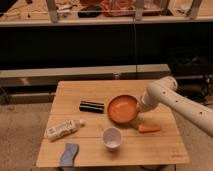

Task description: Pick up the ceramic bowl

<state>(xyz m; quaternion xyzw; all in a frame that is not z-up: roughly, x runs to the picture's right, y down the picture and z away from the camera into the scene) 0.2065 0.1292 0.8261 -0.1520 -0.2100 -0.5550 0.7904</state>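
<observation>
The ceramic bowl (122,108) is a wide, shallow orange dish with a darker rim, held above the wooden table (165,145) right of centre. My white arm comes in from the right, and the gripper (139,106) is at the bowl's right rim, holding it. The arm's wrist covers the gripper, so its hold on the bowl does not show. The bowl is up off the table.
A white cup (112,138) stands in front of the bowl. A carrot (149,128) lies to the bowl's front right. A black bar (92,107) lies left of the bowl, a white bottle (64,129) at the left, a blue sponge (69,153) at the front left.
</observation>
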